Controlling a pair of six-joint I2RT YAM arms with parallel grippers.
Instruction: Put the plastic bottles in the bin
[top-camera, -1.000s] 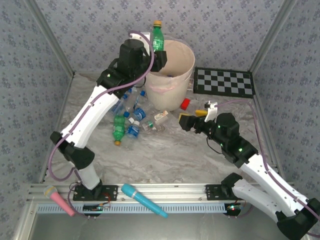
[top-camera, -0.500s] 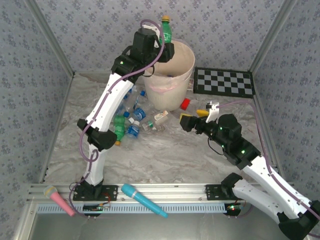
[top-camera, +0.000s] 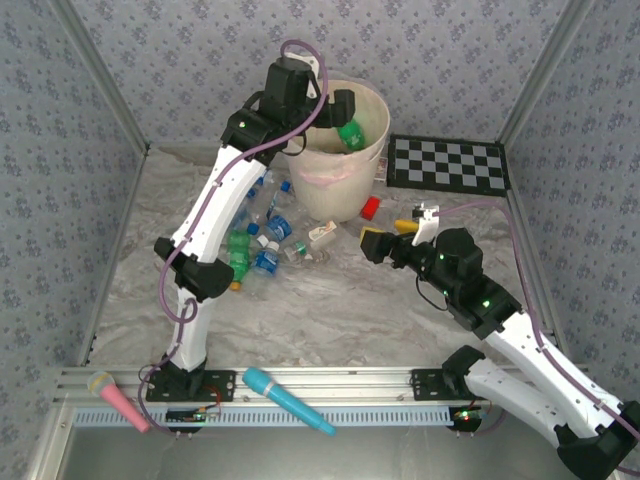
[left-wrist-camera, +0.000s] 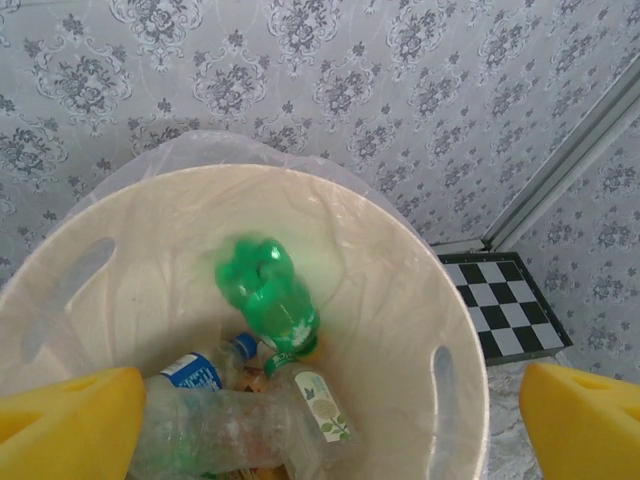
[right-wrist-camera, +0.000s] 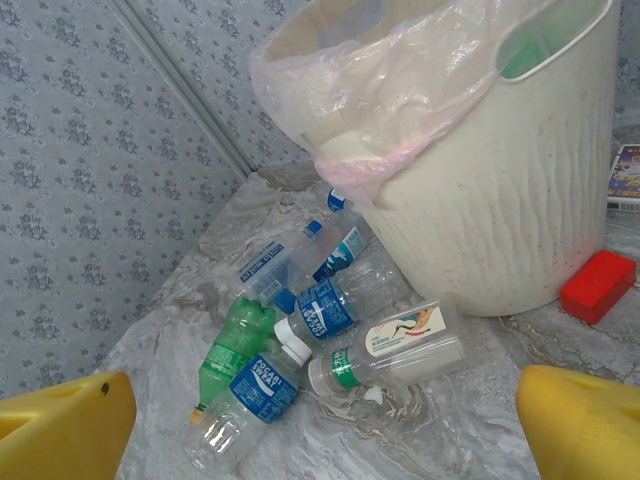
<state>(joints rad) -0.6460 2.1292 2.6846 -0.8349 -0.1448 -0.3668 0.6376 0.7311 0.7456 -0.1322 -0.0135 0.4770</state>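
the left gripper (top-camera: 338, 106) hangs over the bin (top-camera: 374, 112), jaws spread wide, and a green bottle (left-wrist-camera: 266, 296) shows blurred inside it. the right gripper (top-camera: 392, 232) is spread too, well above the table (top-camera: 330, 300), near loose bottles (right-wrist-camera: 305, 335) lying beside the bin.

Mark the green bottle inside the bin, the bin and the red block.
green bottle (left-wrist-camera: 270, 300), left wrist view, its body.
bin (right-wrist-camera: 500, 220), right wrist view, outer wall.
red block (right-wrist-camera: 598, 285), right wrist view, top face.

Light was bright and even, shadows soft; only the green bottle (left-wrist-camera: 266, 296) below the left gripper (left-wrist-camera: 325, 428) was motion-blurred.
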